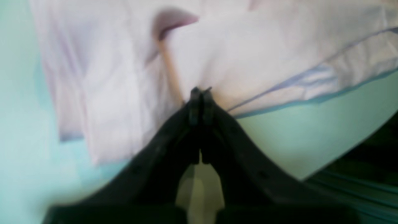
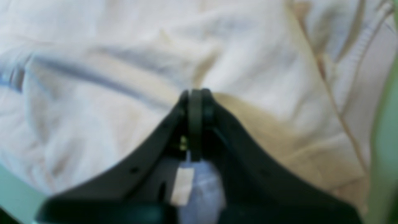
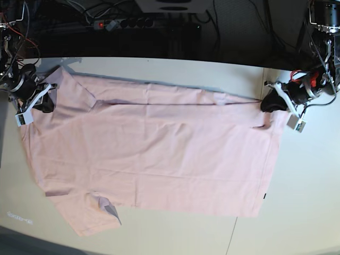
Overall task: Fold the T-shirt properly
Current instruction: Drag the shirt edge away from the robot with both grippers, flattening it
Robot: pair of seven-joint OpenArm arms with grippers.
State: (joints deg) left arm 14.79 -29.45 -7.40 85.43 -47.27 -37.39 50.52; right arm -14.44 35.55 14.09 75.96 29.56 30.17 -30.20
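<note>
Now the T-shirt (image 3: 154, 154) lies spread on the table (image 3: 297, 202), both grippers, left (image 3: 265, 104) and right (image 3: 48, 104), apparently pinching its far edge; uneven pulling could slip the cloth and skew the fold.
</note>
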